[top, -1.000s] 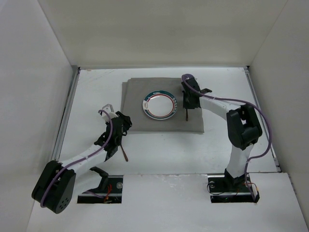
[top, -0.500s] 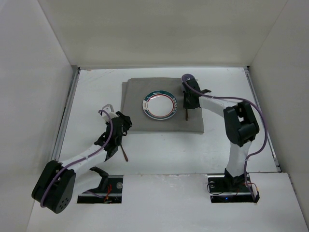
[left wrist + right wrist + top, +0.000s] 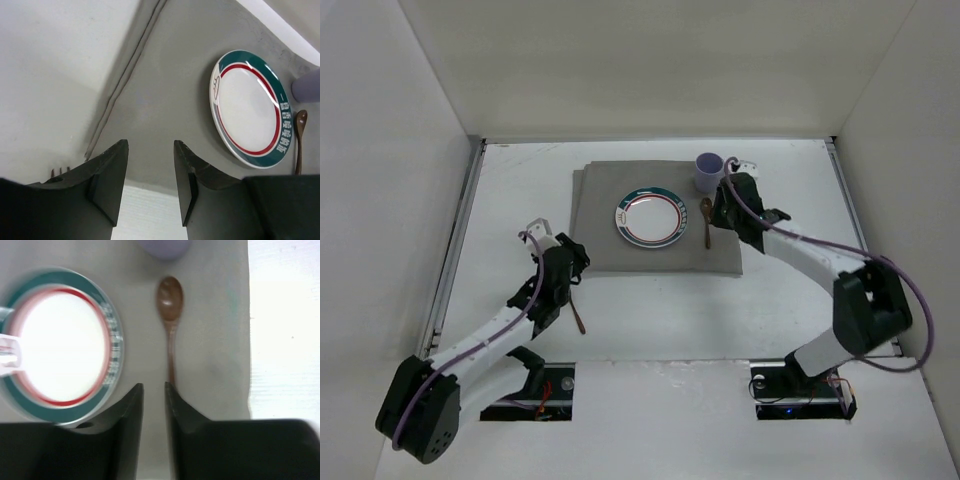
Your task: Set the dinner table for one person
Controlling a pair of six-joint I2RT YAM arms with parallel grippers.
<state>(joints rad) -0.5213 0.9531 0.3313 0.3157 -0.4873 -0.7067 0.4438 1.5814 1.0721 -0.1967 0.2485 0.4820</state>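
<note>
On the white dinner table (image 3: 520,190) lies a grey cloth (image 3: 610,190). On it are a green and red rimmed plate (image 3: 651,217), a wooden spoon (image 3: 707,220) right of the plate, and a lavender cup (image 3: 709,173) behind the spoon. A brown fork (image 3: 577,315) lies on the bare table in front of the cloth's left corner. My left gripper (image 3: 150,145) is open and empty over the cloth's near edge (image 3: 165,115); the fork's tines (image 3: 60,171) show to its left. My right gripper (image 3: 153,387) is narrowly open and empty, just right of the spoon's handle (image 3: 171,355).
White walls stand on three sides, with a metal rail (image 3: 460,230) along the left edge. The plate (image 3: 60,340) is left of my right gripper and the cup (image 3: 165,247) ahead of it. The cloth's right edge (image 3: 248,340) is close by.
My right gripper has pulled back to the right from the spoon, uncovering the cup; its arm has swung out right. My left arm has shifted slightly.
</note>
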